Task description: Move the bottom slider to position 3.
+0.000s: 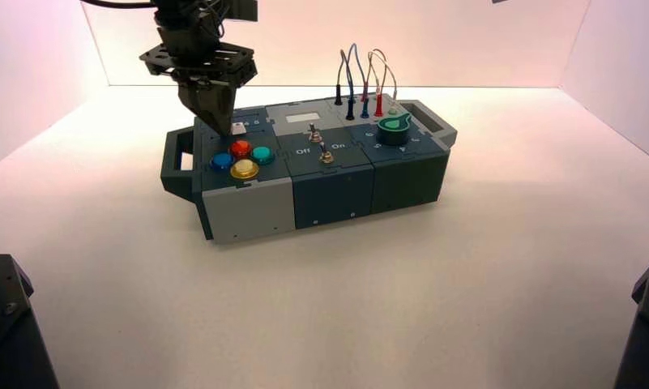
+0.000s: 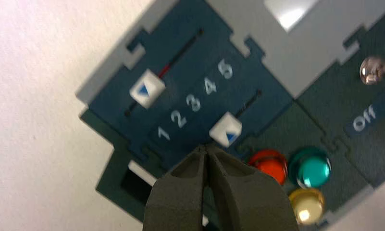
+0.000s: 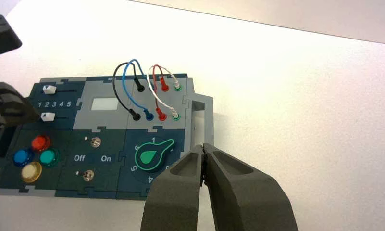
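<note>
The bottom slider [image 2: 226, 129], a small white knob, sits just behind the red button [image 2: 269, 165] on the box's left panel. It should prove light, hard and perhaps slick, running with mild drag in its slot; push low on its flank, along the slot, rather than pinch it from above. The left gripper [image 2: 204, 148] is closed, empty, just beside the knob on the side toward 1, behind the red button. The 3 [image 2: 193, 102] lies farther behind that button. The right gripper [image 3: 203, 148], closed and empty, waits well to the button's right.
</note>
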Available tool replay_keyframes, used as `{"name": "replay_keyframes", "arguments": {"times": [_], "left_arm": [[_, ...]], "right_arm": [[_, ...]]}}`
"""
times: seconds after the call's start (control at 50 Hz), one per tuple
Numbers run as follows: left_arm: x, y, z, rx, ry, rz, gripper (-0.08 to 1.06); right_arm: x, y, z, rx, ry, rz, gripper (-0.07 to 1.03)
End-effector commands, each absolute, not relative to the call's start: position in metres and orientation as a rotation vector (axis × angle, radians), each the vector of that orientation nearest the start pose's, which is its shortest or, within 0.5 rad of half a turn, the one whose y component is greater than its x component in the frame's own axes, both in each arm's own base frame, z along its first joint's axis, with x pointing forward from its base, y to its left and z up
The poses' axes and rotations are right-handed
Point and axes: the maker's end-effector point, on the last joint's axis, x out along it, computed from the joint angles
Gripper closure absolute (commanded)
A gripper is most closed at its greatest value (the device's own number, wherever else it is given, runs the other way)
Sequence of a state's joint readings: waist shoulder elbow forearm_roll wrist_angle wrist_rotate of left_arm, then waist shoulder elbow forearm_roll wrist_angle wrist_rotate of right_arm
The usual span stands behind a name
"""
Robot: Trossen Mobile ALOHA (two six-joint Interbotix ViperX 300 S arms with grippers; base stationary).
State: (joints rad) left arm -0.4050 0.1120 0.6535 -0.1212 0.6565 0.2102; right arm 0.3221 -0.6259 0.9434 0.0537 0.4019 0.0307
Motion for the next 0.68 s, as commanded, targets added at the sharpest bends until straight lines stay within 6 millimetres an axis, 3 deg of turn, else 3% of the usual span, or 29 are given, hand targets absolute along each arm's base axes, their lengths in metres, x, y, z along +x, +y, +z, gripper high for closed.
{"name": "replay_keyframes", "arguments": {"times": [0.02,0.12,0.34,0.68], "left_arm": [[0.302,-0.145,0.054,0.338,1.353,-0.49,1.01],[0.298,-0.144,0.072,0.329,1.304,-0.491,1.01],[0.297,-0.143,0.087,0.321,1.226,-0.489,1.01],[0.302,-0.144,0.089,0.326,1.212,-0.491,1.01]], "right_arm": [[0.282,0.098,0.212,-0.022,0.683,0.302,0.99],[0.282,0.098,0.209,-0.024,0.692,0.301,0.99],[0.285,0.099,0.202,-0.028,0.718,0.299,0.99],[0.288,0.1,0.189,-0.038,0.772,0.296,0.99]]}}
